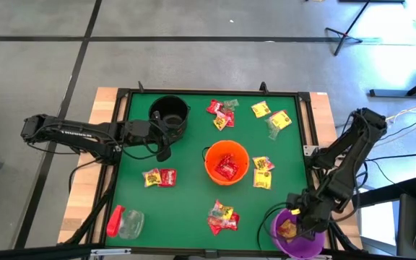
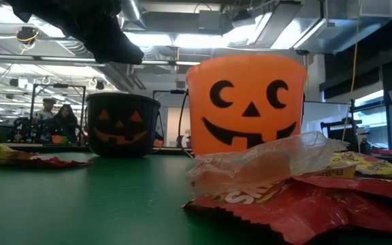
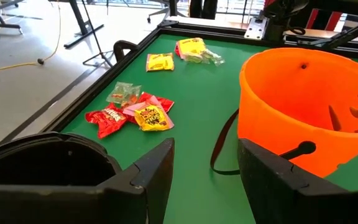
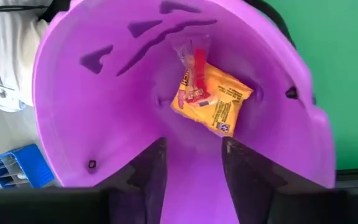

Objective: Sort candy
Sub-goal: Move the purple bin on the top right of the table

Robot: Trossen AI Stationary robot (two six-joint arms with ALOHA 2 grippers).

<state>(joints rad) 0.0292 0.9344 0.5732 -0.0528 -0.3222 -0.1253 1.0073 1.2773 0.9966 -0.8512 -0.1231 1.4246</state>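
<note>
Purple bucket (image 4: 104,124): candy (image 4: 213,99) lying diagonally

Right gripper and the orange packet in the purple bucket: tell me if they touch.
Apart. The right wrist view shows the right gripper open above the orange packet, bare purple bucket floor between them.

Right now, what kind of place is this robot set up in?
Probably a robotics lab or workshop, not a home. The green table stands on a bare grey floor with stands and cables around it, the low view shows exposed ceiling ducts and strip lights, and people sit at benches behind the black bucket.
</note>
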